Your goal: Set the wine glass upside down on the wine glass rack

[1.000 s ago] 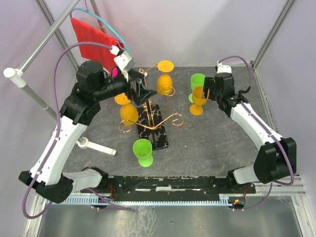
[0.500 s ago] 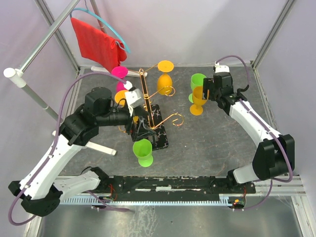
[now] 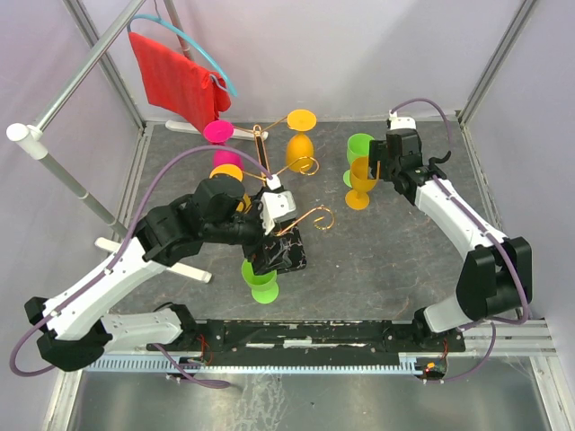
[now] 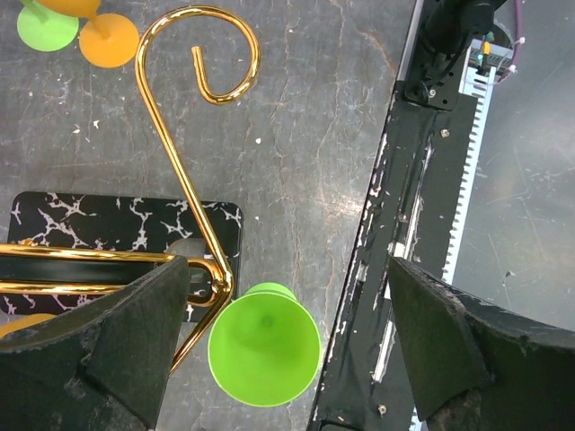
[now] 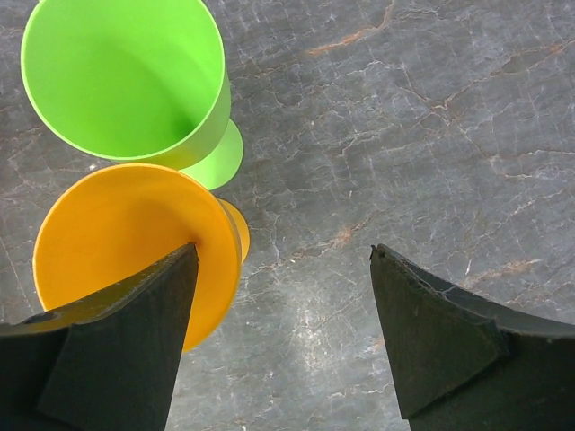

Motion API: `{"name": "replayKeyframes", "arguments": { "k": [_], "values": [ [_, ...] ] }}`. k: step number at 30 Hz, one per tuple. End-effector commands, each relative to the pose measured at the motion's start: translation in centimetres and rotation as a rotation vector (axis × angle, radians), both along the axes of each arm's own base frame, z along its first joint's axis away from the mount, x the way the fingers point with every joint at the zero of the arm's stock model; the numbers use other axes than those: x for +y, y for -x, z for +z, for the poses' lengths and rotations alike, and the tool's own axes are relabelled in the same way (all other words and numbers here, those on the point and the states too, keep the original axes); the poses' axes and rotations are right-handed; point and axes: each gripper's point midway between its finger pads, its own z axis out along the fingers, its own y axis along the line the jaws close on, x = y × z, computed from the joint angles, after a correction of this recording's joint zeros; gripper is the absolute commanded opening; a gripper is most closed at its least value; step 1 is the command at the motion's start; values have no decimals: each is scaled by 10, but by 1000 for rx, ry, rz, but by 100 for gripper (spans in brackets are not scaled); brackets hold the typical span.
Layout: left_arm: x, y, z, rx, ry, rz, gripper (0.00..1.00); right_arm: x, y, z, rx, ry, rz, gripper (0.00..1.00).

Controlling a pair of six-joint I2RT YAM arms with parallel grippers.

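wine glass rack (image 3: 295, 251) base: partly under left arm (image 3: 171, 235) | orange glass (image 5: 126, 233): partly behind right fingers (image 5: 99, 359)

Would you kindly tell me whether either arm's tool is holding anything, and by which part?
Nothing is held: the left tool and the right tool both stand open, gripping nothing.

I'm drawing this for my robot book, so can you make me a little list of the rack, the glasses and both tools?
rack: gold wire stand on a black marbled base
hanging upside down: two orange glasses, pink glass
standing by the base: green glass, open end up
left tool: open, over that green glass
right tool: open, next to the third orange glass
standing at the right: third orange glass and second green glass, side by side
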Motion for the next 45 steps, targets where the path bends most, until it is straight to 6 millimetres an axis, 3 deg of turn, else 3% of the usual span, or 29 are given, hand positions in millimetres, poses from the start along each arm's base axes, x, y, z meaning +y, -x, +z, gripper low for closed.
{"name": "replayKeyframes", "arguments": {
  "k": [1, 10, 14, 29, 37, 45],
  "values": [
    [9, 11, -7, 20, -64, -10, 95, -3, -12, 17, -46, 10, -11, 85],
    [14, 0, 37, -158, 79, 47, 96, -1, -14, 11, -35, 8, -5, 85],
    [15, 1, 37, -170, 88, 40, 96, -2, -14, 11, -32, 13, -3, 85],
    [28, 40, -3, 8, -15, -78, 91, -3, -17, 9, -22, 23, -3, 85],
    [35, 23, -52, 19, -172, -16, 83, -3, -18, 9, -20, 24, -4, 86],
    [31, 19, -70, 36, -196, 3, 78, -8, -14, 8, -18, 45, -10, 86]
  ]
}}
